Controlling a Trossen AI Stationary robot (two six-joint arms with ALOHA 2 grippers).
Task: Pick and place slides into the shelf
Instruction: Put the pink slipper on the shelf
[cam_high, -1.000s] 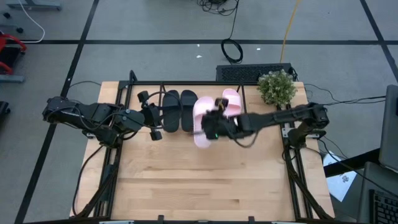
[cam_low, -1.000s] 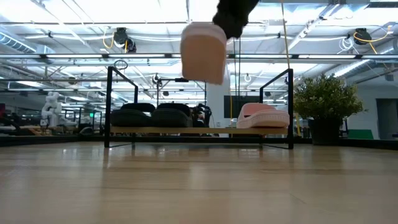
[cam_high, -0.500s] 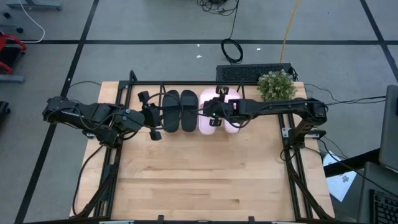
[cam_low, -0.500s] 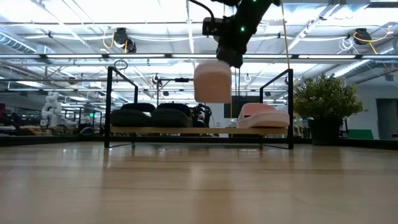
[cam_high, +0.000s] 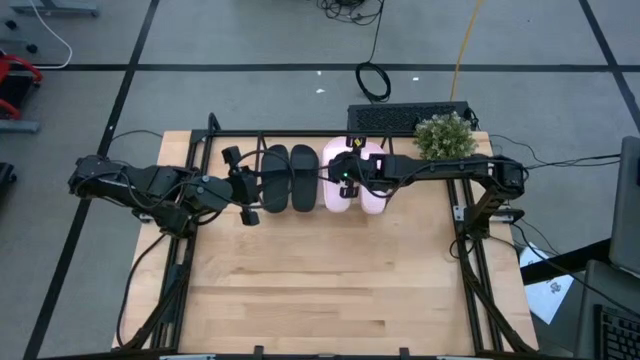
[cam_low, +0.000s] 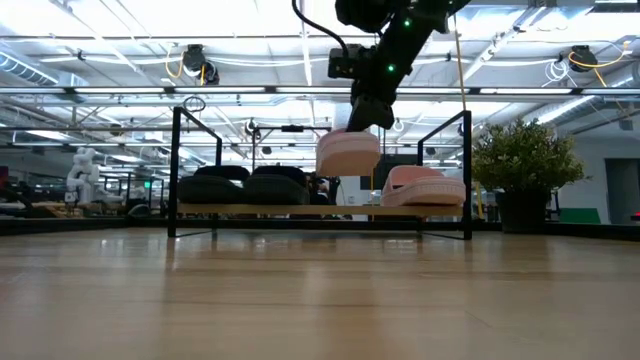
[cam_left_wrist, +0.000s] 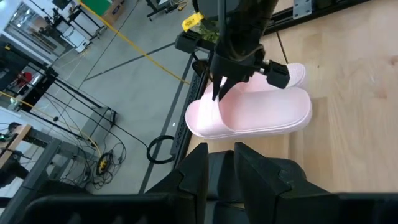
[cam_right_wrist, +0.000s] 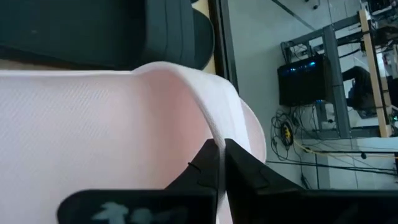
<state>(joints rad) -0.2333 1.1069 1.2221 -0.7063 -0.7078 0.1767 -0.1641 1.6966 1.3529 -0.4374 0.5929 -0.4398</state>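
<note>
The shelf stands along the table's far edge. Two black slides lie side by side on its wood base, and a pink slide lies farther right. A second pink slide hangs above the base between them, with my right gripper shut on it. My left gripper waits just left of the black slides. Its fingers stand slightly open with nothing between them. My right gripper pinches the edge of the held pink slide's strap between its two fingers. The fingers slant down from the table's right. The slide hangs below them, roughly level, sole down, clear of the shelf's base.
A potted plant stands at the shelf's right end. A dark panel lies on the floor beyond the table. The near part of the wooden table is bare. Black frame rails run along the table's left and right sides.
My right gripper has carried the pink slide toward the table's far edge and down, into the gap between the black slides and the other pink slide. The slide has swung from hanging steeply to roughly level. The gripper has stayed shut on it.
</note>
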